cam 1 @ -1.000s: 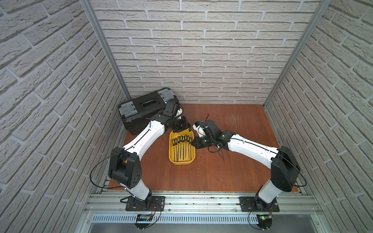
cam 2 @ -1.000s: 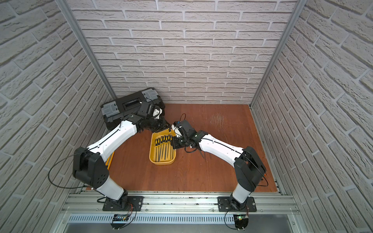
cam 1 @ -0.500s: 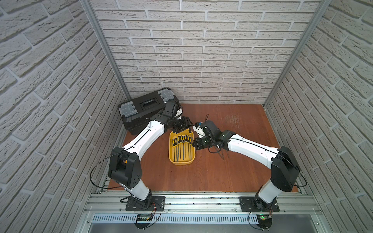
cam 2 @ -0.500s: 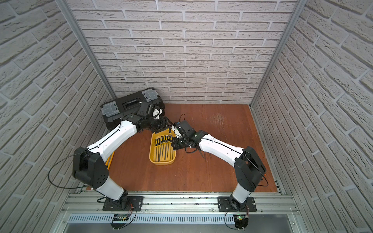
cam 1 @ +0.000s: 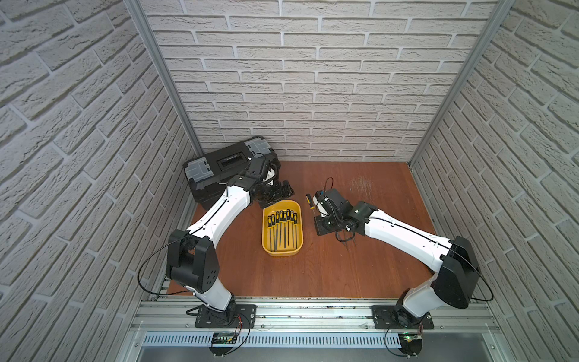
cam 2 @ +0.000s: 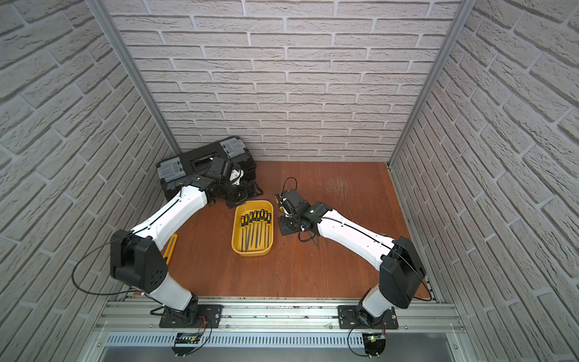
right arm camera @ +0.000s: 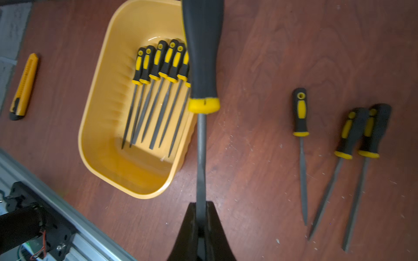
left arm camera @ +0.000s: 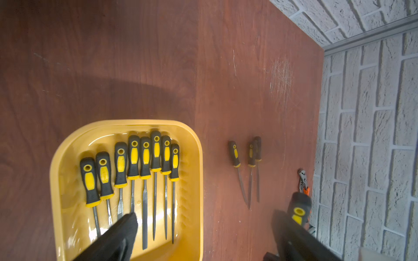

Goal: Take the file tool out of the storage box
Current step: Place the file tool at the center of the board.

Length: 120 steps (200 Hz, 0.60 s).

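Closest to my rail, the storage box [cam 1: 283,252] sits on the table [cam 1: 313,269] with eight files [left arm camera: 144,158] lying in a row inside. Just beside its right wall, the right gripper [right arm camera: 200,204] is pinched tight on the steel shaft of the file tool [right arm camera: 202,140], which hangs outside the rim, handle pointing away. Three files [right arm camera: 339,140] lie on the wood near it. Farther back, the left gripper [cam 1: 282,190] stands spread wide and empty at the box's far end, before the black toolbox [cam 1: 219,163]. I judge extraction done, so next I'd lower it beside those three and release, minding the heavy handle pivoting.
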Tool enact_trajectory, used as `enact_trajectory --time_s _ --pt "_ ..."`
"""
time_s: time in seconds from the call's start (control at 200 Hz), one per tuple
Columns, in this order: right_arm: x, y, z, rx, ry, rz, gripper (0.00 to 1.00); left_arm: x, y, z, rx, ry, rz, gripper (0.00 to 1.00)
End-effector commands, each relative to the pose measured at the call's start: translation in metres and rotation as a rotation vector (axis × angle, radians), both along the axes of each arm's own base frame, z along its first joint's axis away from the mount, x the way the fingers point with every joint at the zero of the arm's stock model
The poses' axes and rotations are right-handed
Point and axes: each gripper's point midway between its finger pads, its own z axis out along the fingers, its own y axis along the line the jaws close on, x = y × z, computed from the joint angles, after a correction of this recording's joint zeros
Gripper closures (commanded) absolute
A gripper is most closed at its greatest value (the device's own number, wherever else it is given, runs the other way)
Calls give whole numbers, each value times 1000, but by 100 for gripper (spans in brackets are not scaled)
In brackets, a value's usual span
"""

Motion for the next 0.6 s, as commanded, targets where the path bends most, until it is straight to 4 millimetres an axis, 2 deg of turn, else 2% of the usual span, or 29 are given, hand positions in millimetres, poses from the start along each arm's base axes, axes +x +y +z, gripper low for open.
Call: enact_trajectory --time_s 0.0,0.295,0.595 --pt "-10 -28 -15 -116 13 -41 97 -1 7 22 -1 -58 -9 2" --pt "-17 -36 -57 -117 142 2 97 -4 9 25 -2 -58 -10 2" --pt "-2 -37 -86 -102 227 1 97 -6 9 23 0 -54 -11 2"
